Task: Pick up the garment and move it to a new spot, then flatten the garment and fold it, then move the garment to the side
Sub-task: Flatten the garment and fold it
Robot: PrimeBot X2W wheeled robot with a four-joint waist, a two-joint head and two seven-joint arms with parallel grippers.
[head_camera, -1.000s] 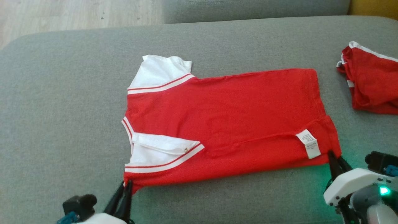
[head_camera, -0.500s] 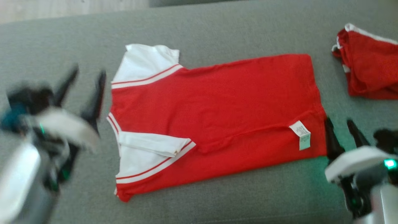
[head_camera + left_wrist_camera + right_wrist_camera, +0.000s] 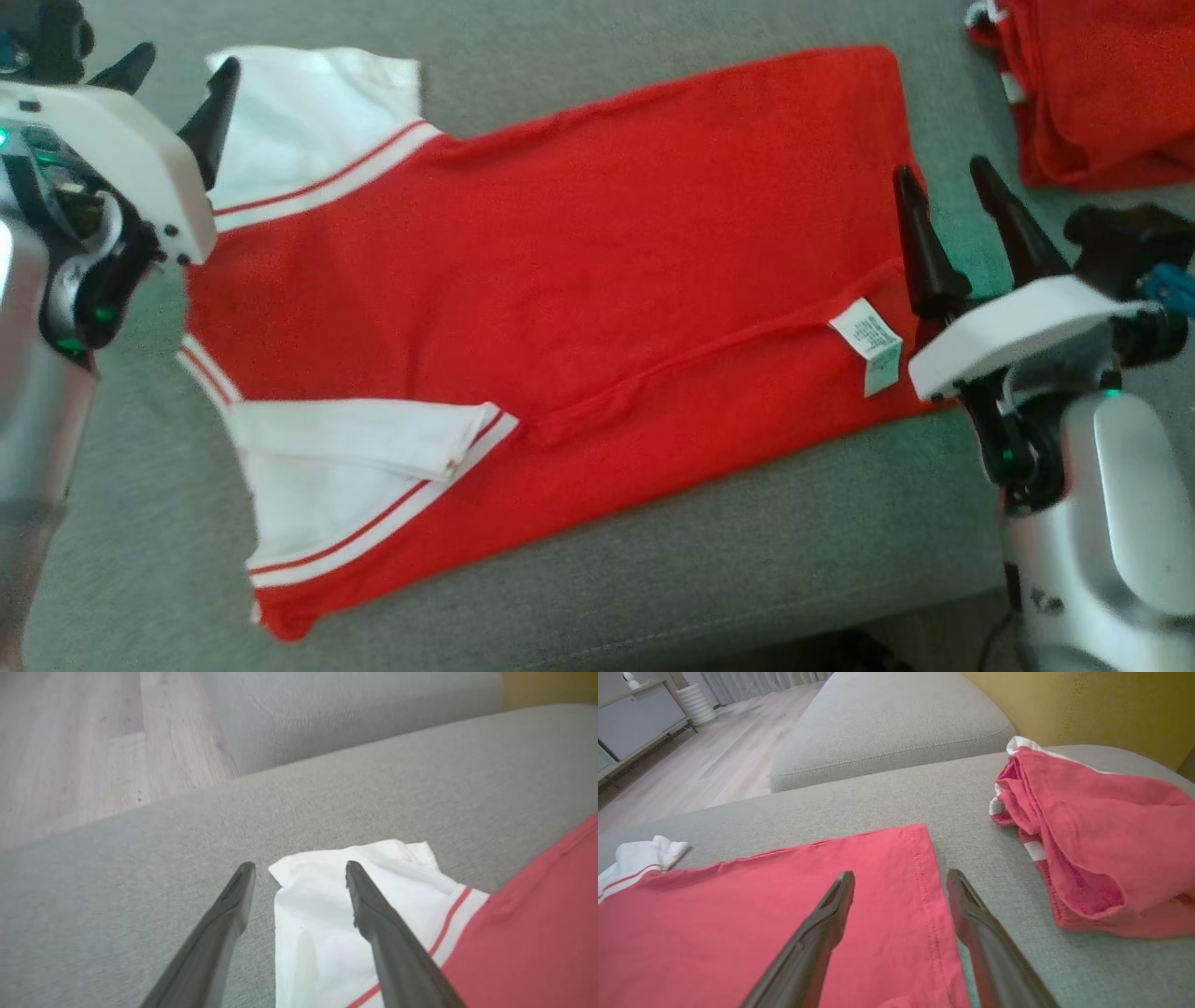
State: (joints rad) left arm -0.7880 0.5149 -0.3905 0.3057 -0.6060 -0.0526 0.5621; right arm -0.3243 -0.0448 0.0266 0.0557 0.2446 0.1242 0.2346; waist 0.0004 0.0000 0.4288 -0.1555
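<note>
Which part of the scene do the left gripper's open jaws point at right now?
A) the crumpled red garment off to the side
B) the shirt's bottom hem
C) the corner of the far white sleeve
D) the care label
C: in the left wrist view, the left gripper has its jaws spread to either side of the corner of the white sleeve, with the red shirt body off to one side.

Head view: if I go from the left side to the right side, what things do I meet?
left gripper → red and white shirt → right gripper → bunched red garment
</note>
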